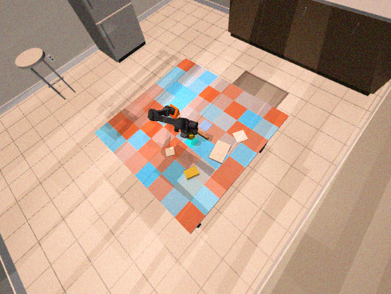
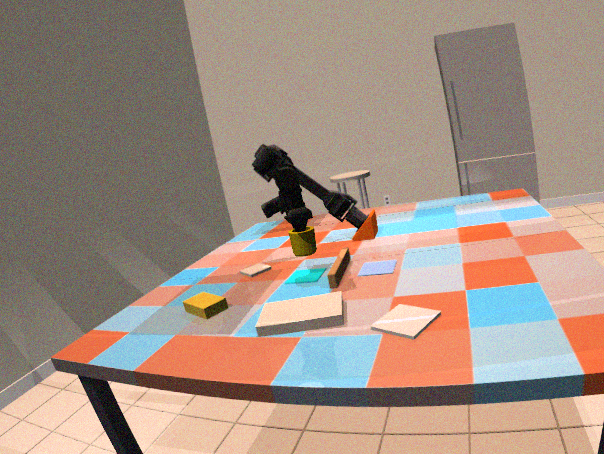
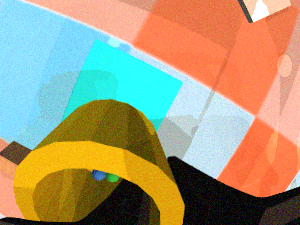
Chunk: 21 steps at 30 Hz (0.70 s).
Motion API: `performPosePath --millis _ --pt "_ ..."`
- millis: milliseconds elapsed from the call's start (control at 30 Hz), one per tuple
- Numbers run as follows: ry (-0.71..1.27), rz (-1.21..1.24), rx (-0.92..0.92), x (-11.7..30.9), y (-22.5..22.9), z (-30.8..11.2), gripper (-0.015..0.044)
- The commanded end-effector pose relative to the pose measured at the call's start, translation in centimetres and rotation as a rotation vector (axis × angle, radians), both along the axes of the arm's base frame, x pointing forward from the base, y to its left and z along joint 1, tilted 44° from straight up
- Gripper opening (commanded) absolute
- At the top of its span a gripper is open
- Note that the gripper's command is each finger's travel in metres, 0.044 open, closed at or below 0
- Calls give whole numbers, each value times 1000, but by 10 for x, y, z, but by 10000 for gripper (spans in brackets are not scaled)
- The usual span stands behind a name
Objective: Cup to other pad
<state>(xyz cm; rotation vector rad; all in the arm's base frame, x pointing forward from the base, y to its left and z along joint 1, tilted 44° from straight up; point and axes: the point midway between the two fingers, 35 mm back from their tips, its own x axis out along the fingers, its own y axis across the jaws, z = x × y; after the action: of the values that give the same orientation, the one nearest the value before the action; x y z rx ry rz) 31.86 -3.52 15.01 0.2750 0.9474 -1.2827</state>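
The yellow cup (image 1: 191,136) (image 2: 303,242) (image 3: 107,126) hangs in the air, roughly upright, just on the arm's side of the turquoise pad (image 1: 191,142) (image 2: 306,276) (image 3: 135,79). My gripper (image 2: 300,228) is shut on the cup's wall at the rim. A blue marble (image 3: 99,174) and a green marble (image 3: 112,177) show inside the cup in the wrist view; the rest of its inside is partly hidden. The periwinkle pad (image 1: 205,125) (image 2: 378,268) lies on the table with nothing on it.
A wooden bar (image 1: 203,134) (image 2: 339,268) (image 3: 16,152) stands between the pads. An orange wedge (image 1: 174,111) (image 2: 367,228) is by the arm's base. A thick pale slab (image 1: 220,151) (image 2: 301,312), a yellow block (image 1: 191,172) (image 2: 205,304) and two pale tiles (image 1: 169,151) (image 2: 407,320) lie around.
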Motion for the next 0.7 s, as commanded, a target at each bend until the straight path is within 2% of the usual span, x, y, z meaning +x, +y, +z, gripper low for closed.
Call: performPosePath --millis 0,667 --pt "-8 5 -3 1 -7 11 0" --pt "-8 5 -3 2 -20 -4 0"
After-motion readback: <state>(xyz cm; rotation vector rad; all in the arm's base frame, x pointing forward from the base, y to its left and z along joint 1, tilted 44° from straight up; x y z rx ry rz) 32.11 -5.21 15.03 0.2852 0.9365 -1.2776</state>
